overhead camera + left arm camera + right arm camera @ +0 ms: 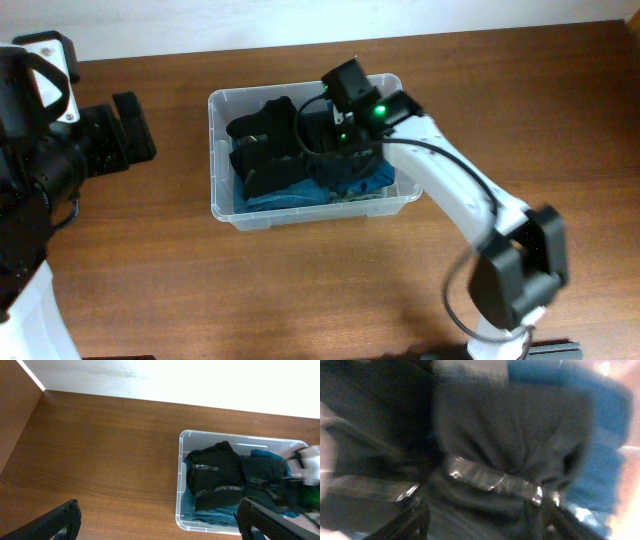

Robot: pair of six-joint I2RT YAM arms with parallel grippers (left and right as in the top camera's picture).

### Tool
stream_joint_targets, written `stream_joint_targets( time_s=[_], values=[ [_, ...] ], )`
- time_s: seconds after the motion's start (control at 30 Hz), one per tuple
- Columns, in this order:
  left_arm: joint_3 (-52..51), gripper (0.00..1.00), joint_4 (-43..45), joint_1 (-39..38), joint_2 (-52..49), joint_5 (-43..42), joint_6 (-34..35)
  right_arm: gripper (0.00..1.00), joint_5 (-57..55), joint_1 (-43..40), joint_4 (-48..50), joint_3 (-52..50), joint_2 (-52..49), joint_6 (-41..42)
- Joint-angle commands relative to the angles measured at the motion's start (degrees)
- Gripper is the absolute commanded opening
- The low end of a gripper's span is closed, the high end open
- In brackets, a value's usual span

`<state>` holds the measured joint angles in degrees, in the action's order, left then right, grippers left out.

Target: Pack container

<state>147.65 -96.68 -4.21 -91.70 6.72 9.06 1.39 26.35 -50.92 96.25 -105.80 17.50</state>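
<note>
The container [216, 150] is a clear plastic tub in the middle of the table, also in the left wrist view [178, 485]. It holds dark clothing bundles [265, 145] bound with tape, on blue cloth [290, 195]. My right gripper [345, 140] reaches down into the tub's right half. In the blurred right wrist view its fingers [480, 517] sit on either side of a dark taped bundle [510, 445] and press on it. My left gripper [157, 522] is open and empty above bare table left of the tub; it also shows in the overhead view [130, 125].
The white right arm [470, 200] stretches from the front right corner across to the tub. The left arm's black body [40, 160] fills the left edge. A pale wall [175, 380] borders the table's far side.
</note>
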Motion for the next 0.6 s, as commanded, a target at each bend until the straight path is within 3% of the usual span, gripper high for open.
stream_joint_targets(
  time_s=[0.0, 0.2, 0.4, 0.57],
  values=[
    [0.4, 1.00, 0.0, 0.0, 0.5, 0.6, -0.3, 0.95, 0.8, -0.1, 0.3, 3.6, 11.0, -4.1],
    [0.4, 0.99, 0.0, 0.0, 0.5, 0.6, -0.3, 0.98, -1.7, -0.1, -7.3, 3.6, 22.5, -5.8],
    [0.4, 0.99, 0.0, 0.0, 0.5, 0.6, -0.3, 0.99, -17.3, -2.6, -16.6, 3.6, 31.4, -8.0],
    [0.4, 0.99, 0.0, 0.0, 0.5, 0.6, -0.3, 0.98, -21.9, -7.3, -18.1, 3.4, 38.5, -8.1]
  ],
)
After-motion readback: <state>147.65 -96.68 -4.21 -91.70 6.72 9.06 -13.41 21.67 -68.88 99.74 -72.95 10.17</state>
